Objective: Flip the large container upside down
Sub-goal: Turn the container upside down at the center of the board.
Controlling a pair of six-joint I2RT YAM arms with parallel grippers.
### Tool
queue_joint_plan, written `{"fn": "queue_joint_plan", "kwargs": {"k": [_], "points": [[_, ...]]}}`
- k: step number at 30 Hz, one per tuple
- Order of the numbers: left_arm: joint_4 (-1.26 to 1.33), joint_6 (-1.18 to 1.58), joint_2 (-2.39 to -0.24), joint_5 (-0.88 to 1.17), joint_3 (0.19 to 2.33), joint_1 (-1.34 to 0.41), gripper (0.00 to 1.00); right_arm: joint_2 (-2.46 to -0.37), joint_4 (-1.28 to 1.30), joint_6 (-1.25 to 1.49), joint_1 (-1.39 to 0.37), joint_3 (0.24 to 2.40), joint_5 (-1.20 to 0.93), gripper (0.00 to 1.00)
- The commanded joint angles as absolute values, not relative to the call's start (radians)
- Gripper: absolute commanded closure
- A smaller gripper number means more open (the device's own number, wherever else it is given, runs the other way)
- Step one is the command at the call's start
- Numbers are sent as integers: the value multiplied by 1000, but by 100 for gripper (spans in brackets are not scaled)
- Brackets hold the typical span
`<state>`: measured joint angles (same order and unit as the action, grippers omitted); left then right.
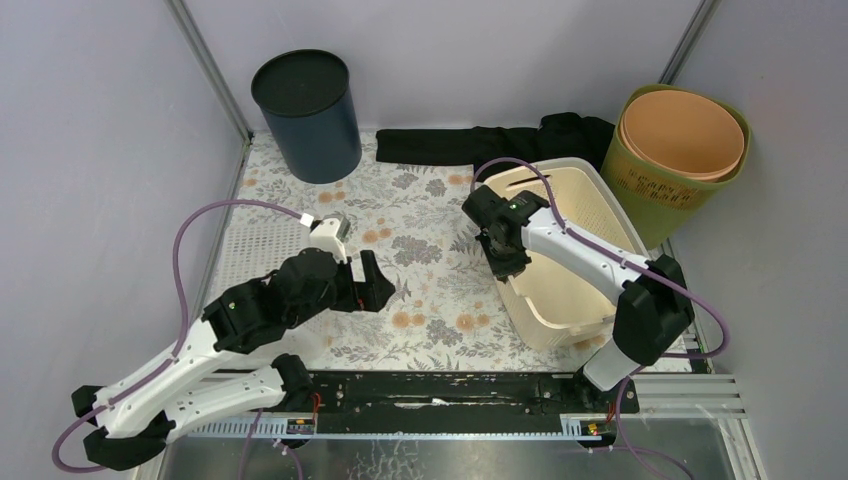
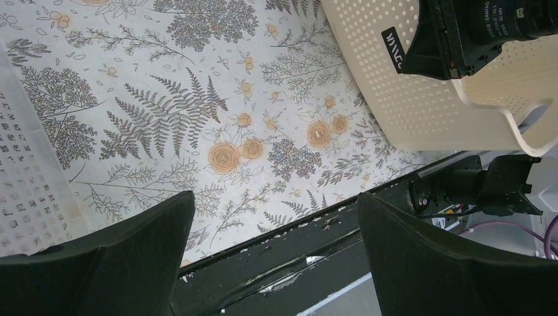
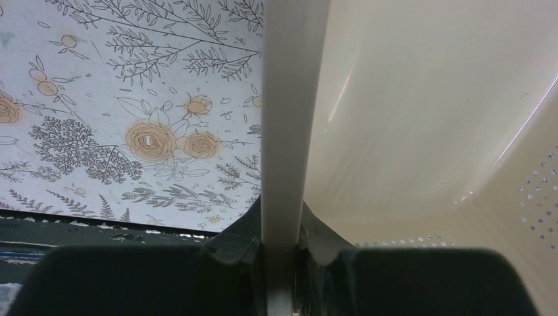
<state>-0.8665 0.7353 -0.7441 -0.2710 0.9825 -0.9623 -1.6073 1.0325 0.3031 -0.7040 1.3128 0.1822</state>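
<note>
The large container (image 1: pixel 585 190) is a cream perforated basket standing open side up at the right of the floral mat. My right gripper (image 1: pixel 503 262) reaches over its left wall. In the right wrist view the gripper (image 3: pixel 281 227) is shut on the container's rim (image 3: pixel 289 118), one finger outside the wall and one inside. My left gripper (image 1: pixel 365 290) hangs open over the mat to the left of the container, touching nothing. In the left wrist view the left gripper (image 2: pixel 275 196) holds nothing between its fingers, and the container's corner (image 2: pixel 408 99) shows at the upper right.
A dark blue cylindrical bin (image 1: pixel 307 115) stands at the back left. A green bin with an orange liner (image 1: pixel 680 150) stands at the back right, close behind the container. A black cloth (image 1: pixel 480 143) lies along the back edge. A black rail (image 1: pixel 450 390) runs along the near edge.
</note>
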Motion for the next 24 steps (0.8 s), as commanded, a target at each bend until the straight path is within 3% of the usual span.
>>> {"fn": "queue_joint_plan", "kwargs": {"k": [1,9,24], "points": [[-821,750,-747,-264,971,-960,0,-1606,993,273,-698,1269,139,87],[-812,749,-768,-259,978,-961,0,-1588,970,269,-688,1245,130,100],[-807,754,-768,-246,982,-960,0,-1524,1000,273,-685,1315,117,100]]}}
